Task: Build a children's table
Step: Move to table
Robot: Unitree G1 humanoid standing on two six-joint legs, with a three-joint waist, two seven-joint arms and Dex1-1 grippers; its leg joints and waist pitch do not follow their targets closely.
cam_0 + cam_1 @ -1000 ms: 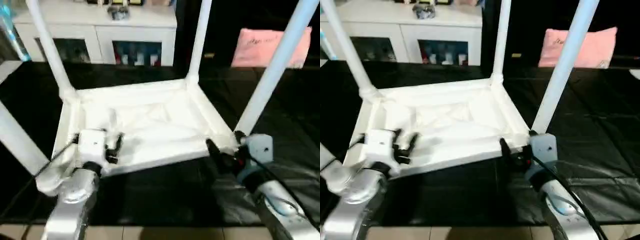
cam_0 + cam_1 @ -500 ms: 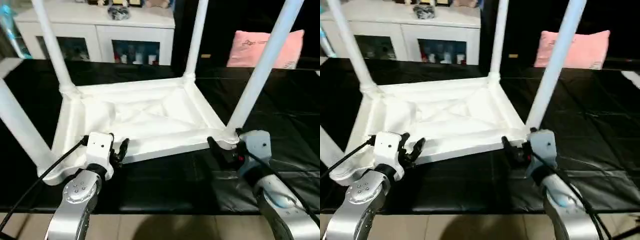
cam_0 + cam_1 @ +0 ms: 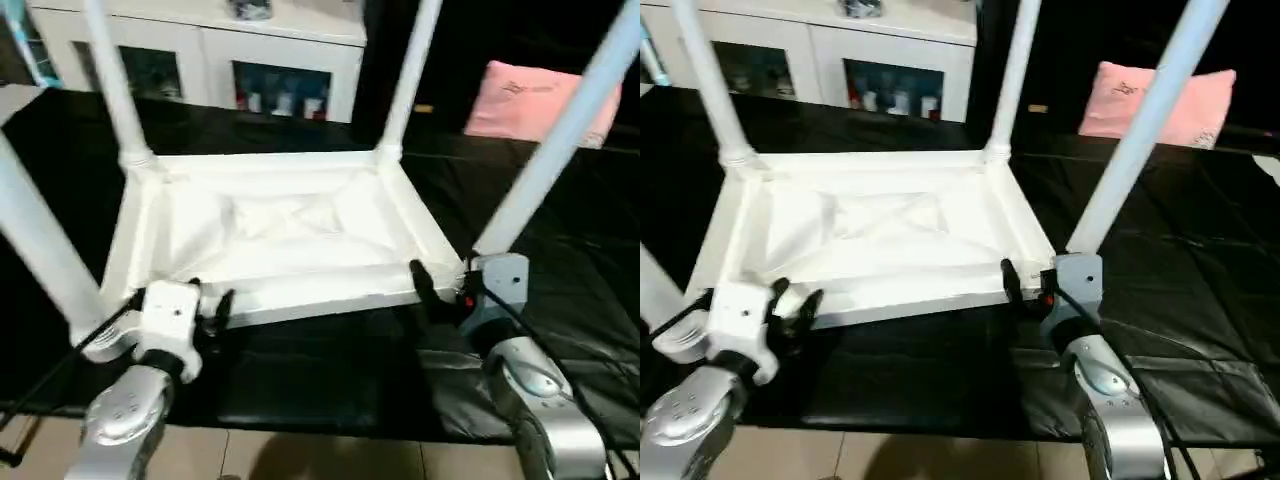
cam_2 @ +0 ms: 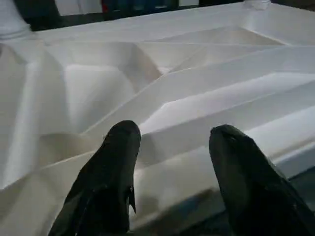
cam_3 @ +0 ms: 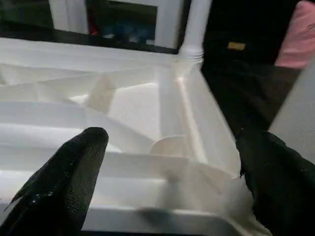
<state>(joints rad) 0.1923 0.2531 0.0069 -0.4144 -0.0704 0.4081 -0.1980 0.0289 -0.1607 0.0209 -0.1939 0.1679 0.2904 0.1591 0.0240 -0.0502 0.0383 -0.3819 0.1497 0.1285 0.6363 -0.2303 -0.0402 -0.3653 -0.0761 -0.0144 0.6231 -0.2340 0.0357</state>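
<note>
The children's table lies upside down on a black mat, its white ribbed underside (image 3: 280,230) facing up. Four white legs stand up from the corner sockets: far left (image 3: 115,90), far right (image 3: 405,85), near right (image 3: 560,140) and near left (image 3: 35,250). My left gripper (image 3: 210,305) is open at the tabletop's near rim, left of the middle. In the left wrist view its black fingers (image 4: 113,167) stand apart just short of the rim. My right gripper (image 3: 445,295) is wide open at the near right corner, and its fingers (image 5: 74,182) flank the corner socket.
A white cabinet (image 3: 200,50) with glass doors stands behind the mat. A pink cushion (image 3: 540,95) lies at the back right. The black mat (image 3: 330,370) ends close in front of me, with pale floor (image 3: 300,460) below its edge.
The camera has shifted. My left gripper has shifted a little along the near rim. The right gripper stays at the near right corner. Neither gripper's opening has changed.
</note>
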